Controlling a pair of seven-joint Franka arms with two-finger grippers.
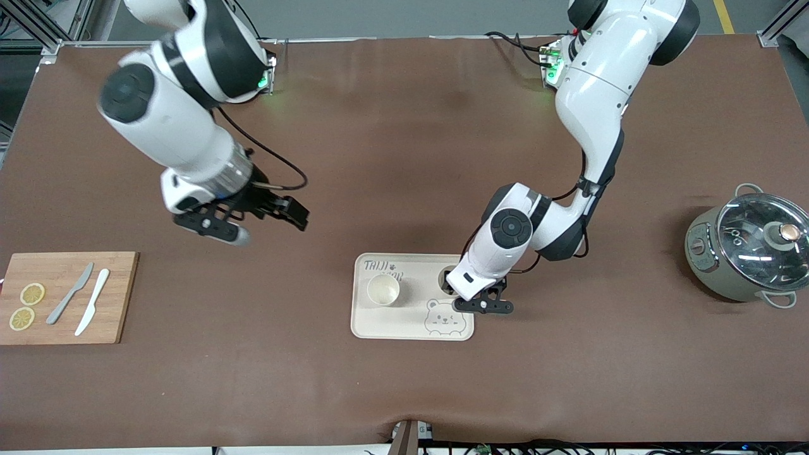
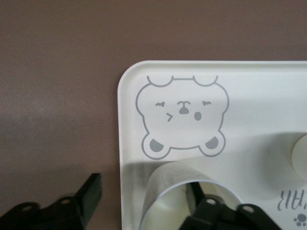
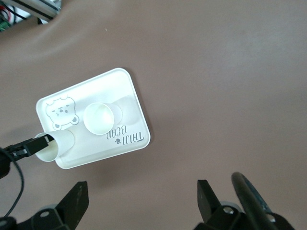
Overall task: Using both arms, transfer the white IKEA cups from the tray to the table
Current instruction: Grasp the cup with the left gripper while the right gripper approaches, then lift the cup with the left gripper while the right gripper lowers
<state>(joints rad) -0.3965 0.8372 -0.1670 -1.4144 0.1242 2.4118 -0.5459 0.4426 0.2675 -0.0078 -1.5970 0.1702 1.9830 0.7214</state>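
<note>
With 1 finger inside the cup at lower centre, the mostly open left gripper should close squarely on the wall, while the right gripper waits wide open, empty.

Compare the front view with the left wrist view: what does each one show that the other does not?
Only the front view shows the right end effector hanging open over bare table, the wooden cutting board with two knives and lemon slices, the lidded pot, and all of the second cup.

Only the left wrist view shows the left end effector straddling the cup wall: one finger inside the near cup, the other outside.

Both show the tray and its bear drawing.
</note>
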